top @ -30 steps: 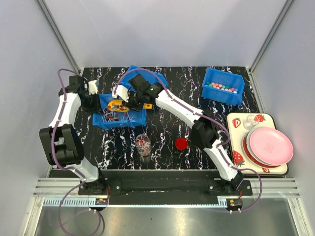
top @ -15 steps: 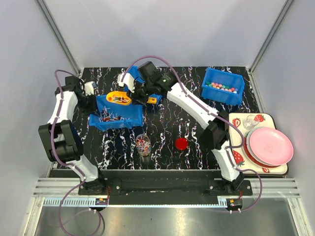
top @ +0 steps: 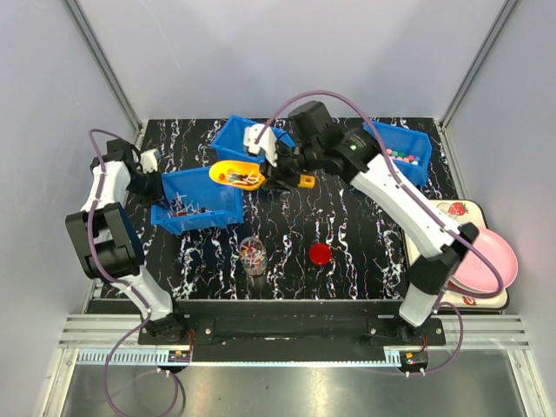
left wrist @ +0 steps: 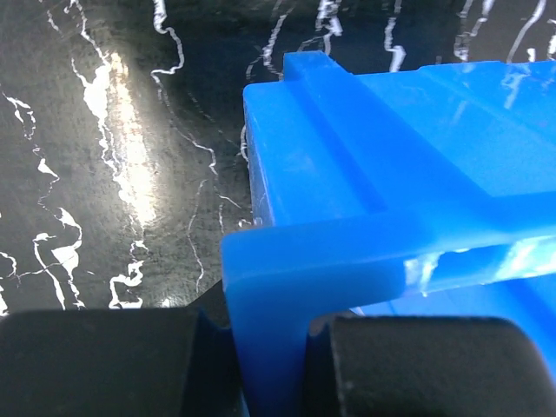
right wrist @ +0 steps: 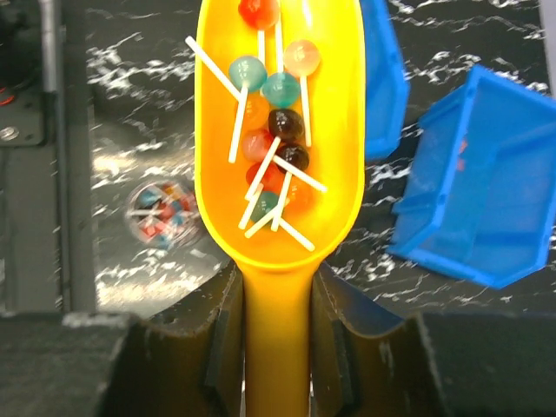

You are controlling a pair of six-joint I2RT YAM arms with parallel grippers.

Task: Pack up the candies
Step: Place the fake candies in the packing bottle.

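Right pincer (right wrist: 276, 304) is clamped on the handle of the yellow scoop (right wrist: 278, 187), which hangs roughly level above the table (top: 287, 228). Left pincer (left wrist: 269, 365) is shut tight on the rim of the blue bin (top: 208, 193), which appears tilted rather than flat. Nearer the arm bases stands a small clear jar (top: 253, 254), well apart from the scoop and held by nothing.

The candies (right wrist: 274, 130) lie heaped loosely in the bowl of the scoop. They are small round balls on thin white sticks, and more show in the bin and in the jar.

They look light, hard and smooth, so they would likely roll or slide out at the slightest tip. The crossed sticks may tangle or snag at the narrow mouth of the jar. Picking them singly seems hopeless. The sound hold is the scoop's stiff handle close to the bowl, kept level until over the jar and then tipped slowly. The jar itself looks light enough to topple if bumped.
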